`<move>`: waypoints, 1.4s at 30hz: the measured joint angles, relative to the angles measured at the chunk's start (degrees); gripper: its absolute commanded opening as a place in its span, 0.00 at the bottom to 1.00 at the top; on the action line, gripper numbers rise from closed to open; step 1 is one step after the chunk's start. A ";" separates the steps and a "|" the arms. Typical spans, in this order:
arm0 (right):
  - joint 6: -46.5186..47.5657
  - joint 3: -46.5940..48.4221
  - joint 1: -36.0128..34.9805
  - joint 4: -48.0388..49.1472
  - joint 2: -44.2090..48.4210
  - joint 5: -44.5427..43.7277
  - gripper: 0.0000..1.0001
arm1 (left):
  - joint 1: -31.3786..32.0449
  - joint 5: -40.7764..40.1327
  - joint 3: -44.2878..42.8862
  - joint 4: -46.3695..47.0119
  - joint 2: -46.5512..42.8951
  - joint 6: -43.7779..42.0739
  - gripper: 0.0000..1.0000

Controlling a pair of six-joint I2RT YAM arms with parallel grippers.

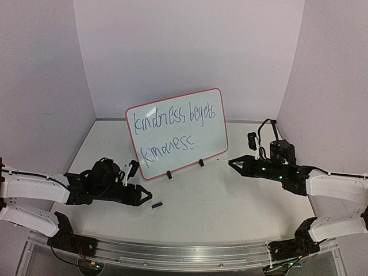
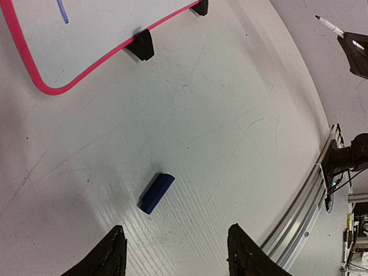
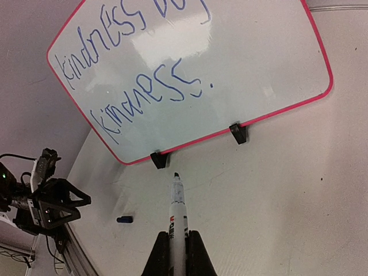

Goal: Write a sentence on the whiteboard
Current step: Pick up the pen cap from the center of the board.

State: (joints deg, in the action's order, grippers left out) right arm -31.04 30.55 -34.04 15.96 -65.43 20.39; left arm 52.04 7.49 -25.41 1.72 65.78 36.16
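I see a white table (image 1: 230, 201) boxed by pale walls (image 1: 190, 46). The whiteboard (image 1: 214, 144) stands toward the table's far edge. Its sentence (image 1: 172, 119) reads whole overhead but is cropped in the right wrist view. My right gripper (image 3: 178, 244) clamps the marker (image 3: 177, 201), its tip clear of the board. The left gripper (image 2: 176, 241) gapes empty, with a small blue piece (image 2: 156, 193) just ahead.

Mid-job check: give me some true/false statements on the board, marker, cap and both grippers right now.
1. The whiteboard stands on its feet on the table. True.
2. The sentence sits on one line. False: it takes two lines.
3. The right gripper is shut on the marker. True.
4. The marker's tip touches the whiteboard. False: it hangs clear of it.
5. The left gripper holds the blue cap. False: it is open; the cap lies on the table.
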 measured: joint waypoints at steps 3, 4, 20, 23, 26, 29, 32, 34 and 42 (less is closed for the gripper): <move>-0.84 -0.71 -0.50 0.64 0.00 0.09 0.00 | 0.10 0.53 0.00 3.27 3.24 -0.73 0.61; -1.06 -0.71 -0.68 0.82 0.01 0.10 0.00 | 0.10 0.55 0.01 4.18 4.48 -1.05 0.61; -2.21 -0.71 -2.69 3.27 -0.96 0.14 0.00 | 0.14 3.47 0.40 15.54 19.77 -3.28 0.63; -2.21 -0.71 -2.79 3.39 -1.59 0.21 0.00 | 0.27 4.28 -0.33 16.98 21.29 -3.28 0.63; -2.21 -0.71 -2.86 3.57 -1.85 0.26 0.00 | 0.98 4.86 -0.57 17.88 22.07 -3.19 0.62; -2.21 -0.71 -2.97 3.70 -2.00 0.28 0.00 | 2.01 5.60 -0.86 18.10 22.53 -2.86 0.62; -2.19 -0.71 -3.02 3.71 -2.04 0.28 0.00 | 3.49 6.07 -1.06 18.26 22.74 -1.94 0.61; -2.19 -0.71 -3.02 3.72 -2.10 0.28 0.00 | 4.71 6.31 -1.52 18.30 23.26 -1.42 0.61; -2.13 -0.71 -3.02 3.71 -2.73 0.28 0.00 | 8.05 8.39 -9.39 20.18 31.62 -0.23 0.61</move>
State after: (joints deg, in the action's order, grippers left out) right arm -33.17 29.85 -37.06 19.67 -68.15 20.67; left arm 60.09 15.88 -34.80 21.91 97.40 35.92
